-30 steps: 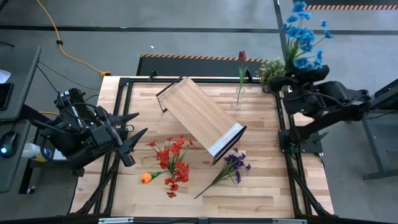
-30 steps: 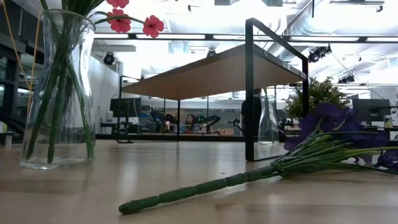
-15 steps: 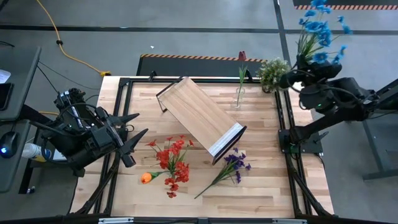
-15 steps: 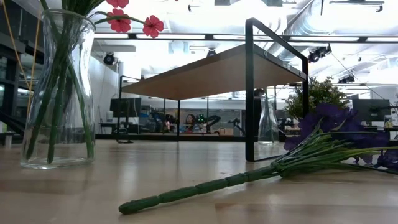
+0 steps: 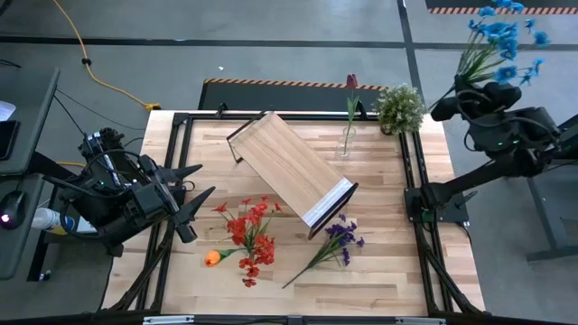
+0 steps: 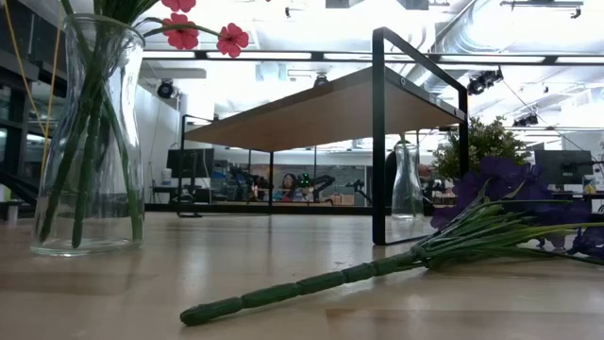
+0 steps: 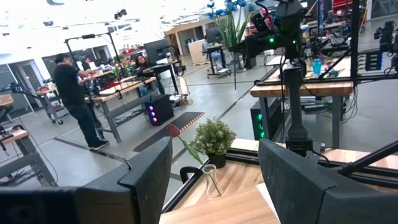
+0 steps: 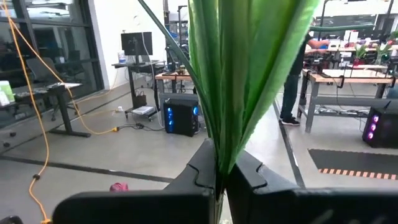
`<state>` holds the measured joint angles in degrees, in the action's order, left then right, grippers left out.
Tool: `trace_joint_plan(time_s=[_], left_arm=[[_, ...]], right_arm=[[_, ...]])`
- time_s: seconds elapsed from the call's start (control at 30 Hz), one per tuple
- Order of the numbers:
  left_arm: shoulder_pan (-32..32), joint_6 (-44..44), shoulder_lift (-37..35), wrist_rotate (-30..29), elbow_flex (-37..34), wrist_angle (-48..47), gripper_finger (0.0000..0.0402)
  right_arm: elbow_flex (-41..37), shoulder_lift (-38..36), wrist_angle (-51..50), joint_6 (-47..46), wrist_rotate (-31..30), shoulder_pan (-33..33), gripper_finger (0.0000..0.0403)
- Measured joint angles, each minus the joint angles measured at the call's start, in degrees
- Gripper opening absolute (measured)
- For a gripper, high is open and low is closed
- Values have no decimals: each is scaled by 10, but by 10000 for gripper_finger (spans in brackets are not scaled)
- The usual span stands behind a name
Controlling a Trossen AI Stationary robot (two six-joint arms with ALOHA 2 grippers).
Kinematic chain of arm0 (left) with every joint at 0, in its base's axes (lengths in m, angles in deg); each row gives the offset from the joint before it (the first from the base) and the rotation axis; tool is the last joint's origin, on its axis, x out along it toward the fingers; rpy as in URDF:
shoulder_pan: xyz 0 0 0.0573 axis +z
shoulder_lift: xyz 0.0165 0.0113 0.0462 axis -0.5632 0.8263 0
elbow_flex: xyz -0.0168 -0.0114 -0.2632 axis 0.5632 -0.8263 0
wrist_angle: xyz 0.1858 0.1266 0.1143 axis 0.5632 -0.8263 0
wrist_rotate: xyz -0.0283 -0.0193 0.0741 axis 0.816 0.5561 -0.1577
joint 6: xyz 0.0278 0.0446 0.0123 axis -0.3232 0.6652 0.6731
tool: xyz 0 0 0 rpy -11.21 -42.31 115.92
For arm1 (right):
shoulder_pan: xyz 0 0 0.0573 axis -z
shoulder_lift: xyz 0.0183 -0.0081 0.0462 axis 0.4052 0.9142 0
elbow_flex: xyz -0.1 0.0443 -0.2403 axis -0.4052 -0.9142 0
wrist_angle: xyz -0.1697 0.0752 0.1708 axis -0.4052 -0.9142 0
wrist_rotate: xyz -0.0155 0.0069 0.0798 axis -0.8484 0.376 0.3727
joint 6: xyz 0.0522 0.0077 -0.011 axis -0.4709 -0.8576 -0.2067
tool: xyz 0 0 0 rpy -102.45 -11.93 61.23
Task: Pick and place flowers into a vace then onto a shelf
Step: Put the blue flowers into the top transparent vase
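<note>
Right gripper (image 5: 449, 106): off the table's far right corner, jaws clenched on the blue flowers (image 5: 502, 41); in the right wrist view the green stems (image 8: 242, 74) are pinched between the dark fingers (image 8: 205, 171).
Blue flowers, axis: in the high view stems run from the gripper up and to the right, blooms fanning out at the picture's top right edge, partly cut off there.
Left gripper (image 5: 200, 180): at the table's left edge, jaws released and spread, nothing between them, tips aimed toward the shelf (image 5: 291, 169).
Shelf: on the table centre, long axis diagonal from far-left to near-right, white-edged end nearest the purple flowers (image 5: 341, 236).
Purple flowers: lying flat, blooms just beside the shelf's white end, stalk trailing toward the near-left; in the low view the stalk (image 6: 311, 283) fills the foreground, its blooms partly cut off at the right edge.
Red flowers (image 5: 251, 230): standing in a glass vase left of the purple ones, an orange bloom (image 5: 212, 258) at their left.
Maroon flower (image 5: 351, 83): upright in a slim glass vase (image 5: 346, 142) by the shelf's far side.
Plant (image 5: 398, 106): far right corner, near the right gripper.
Hard to make out: the vase (image 6: 87, 142) close to the low camera is cut off at the top.
</note>
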<state>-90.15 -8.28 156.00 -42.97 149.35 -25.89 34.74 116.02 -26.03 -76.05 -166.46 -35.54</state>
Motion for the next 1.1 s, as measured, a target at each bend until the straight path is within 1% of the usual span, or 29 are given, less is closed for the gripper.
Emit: trace_joint_plan(time_s=[0.8, 0.93, 1.03, 1.1], left_arm=[[0, -2, 0, 0, 0, 0, 271], [0, -2, 0, 0, 0, 0, 272], [0, -5, 0, 0, 0, 0, 273], [0, -10, 0, 0, 0, 0, 272]], right_arm=[[-2, -106, -69, -9, 14, 0, 7], [-51, -151, -54, -13, 17, 0, 7], [-121, -196, -11, -18, 27, 0, 4], [-170, -222, 36, -8, 27, 0, 5]])
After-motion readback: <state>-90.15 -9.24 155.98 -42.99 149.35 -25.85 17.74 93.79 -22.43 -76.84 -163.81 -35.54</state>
